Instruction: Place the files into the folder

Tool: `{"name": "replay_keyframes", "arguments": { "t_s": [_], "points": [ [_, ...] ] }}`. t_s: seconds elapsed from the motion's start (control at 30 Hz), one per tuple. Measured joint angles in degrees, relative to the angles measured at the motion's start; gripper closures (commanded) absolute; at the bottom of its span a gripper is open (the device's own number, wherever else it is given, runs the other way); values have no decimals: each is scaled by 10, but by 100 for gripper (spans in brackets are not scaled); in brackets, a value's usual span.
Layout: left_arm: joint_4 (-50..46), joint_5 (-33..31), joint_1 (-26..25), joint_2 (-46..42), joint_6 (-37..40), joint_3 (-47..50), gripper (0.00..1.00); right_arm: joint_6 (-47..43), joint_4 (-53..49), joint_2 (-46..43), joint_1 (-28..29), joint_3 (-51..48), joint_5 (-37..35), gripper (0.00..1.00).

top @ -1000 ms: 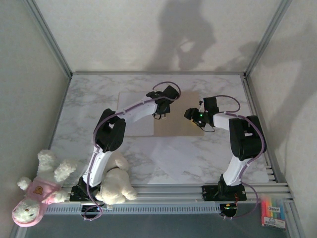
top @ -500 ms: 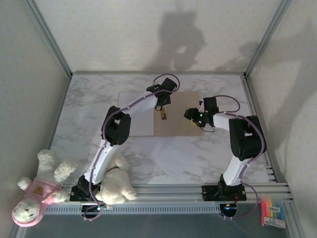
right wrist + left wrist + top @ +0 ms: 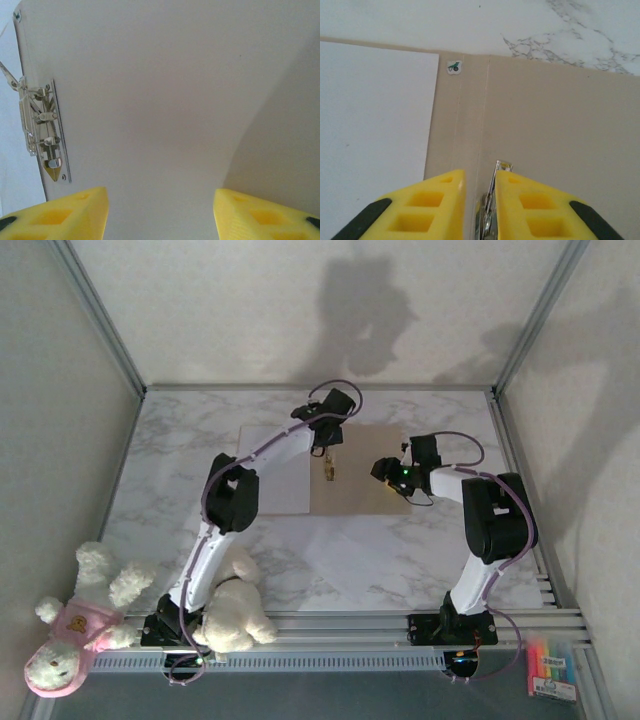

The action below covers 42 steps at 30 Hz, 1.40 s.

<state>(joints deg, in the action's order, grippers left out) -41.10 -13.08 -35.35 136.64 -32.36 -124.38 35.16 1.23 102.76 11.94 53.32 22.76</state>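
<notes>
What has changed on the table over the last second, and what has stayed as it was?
The left pincer moved away from its base toward the far edge of the folder, uncovering the metal clip. Its jaws stand slightly apart above the folder, with nothing between them. The right pincer, open over the folder, and the white sheet on the left half stayed put.

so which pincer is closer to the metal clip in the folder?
Left. The left pincer is in the air just beyond the metal clip's far end; the right pincer hovers to the clip's right, over the bare folder.
</notes>
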Motion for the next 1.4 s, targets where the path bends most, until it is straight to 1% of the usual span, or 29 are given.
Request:
{"name": "replay_keyframes", "arguments": {
  "t_s": [0.07,0.17,0.3,0.4,0.53,0.6,0.7,0.87,1.03,1.2,1.3,1.4],
  "points": [
    [1,-1,-6,-45,-2,45,71,-1,-12,-2,1,9,0,40],
    [17,4,-20,-131,-12,141,71,-9,-37,-21,1,17,3,37],
    [55,24,-34,-242,-36,279,71,-20,-78,-77,1,30,15,36],
    [83,35,-35,-296,-52,366,70,-24,-101,-130,2,30,39,36],
    [131,67,-35,-338,-65,464,71,-25,-108,-199,9,1,90,36],
    [153,78,-35,-348,-68,504,71,-17,-104,-233,17,-38,117,36],
    [184,90,-29,-353,-69,551,72,-1,-102,-269,37,-105,137,34],
    [211,97,-1,-353,-69,587,72,30,-78,-294,86,-185,148,35],
    [249,103,16,-344,-69,587,74,50,-36,-276,126,-201,147,35],
    [257,109,16,-321,-71,587,73,57,-9,-227,155,-201,137,37],
    [256,110,10,-321,-79,587,72,61,-7,-212,157,-201,122,37],
    [250,110,-9,-321,-91,586,68,60,-15,-211,157,-201,104,37]
  ]
}}
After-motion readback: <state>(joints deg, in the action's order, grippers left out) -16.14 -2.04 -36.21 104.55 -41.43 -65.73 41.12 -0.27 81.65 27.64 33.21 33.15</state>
